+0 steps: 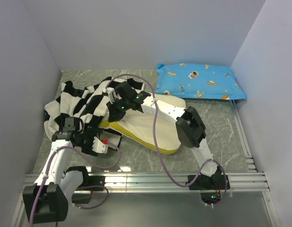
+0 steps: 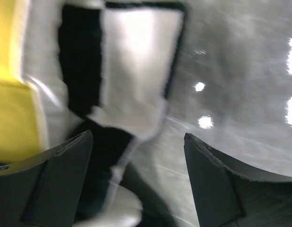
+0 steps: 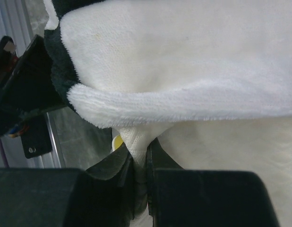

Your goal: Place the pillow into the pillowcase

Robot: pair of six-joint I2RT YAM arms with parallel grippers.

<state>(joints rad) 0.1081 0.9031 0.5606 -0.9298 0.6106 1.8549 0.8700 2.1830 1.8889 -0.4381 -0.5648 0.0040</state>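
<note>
Cream pillow (image 3: 135, 135) within near-closed right gripper (image 3: 140, 157)

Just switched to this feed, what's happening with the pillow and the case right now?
The right claw is pinched shut on what looks like an edge of the cream pillow, at the bunched checkered pillowcase, whose plush fabric drapes over that end. The left claw hangs open over the pillowcase's near edge, gripping nothing. Most of the pillow lies uncovered on the table. The blue pillow sits apart at the back.
</note>
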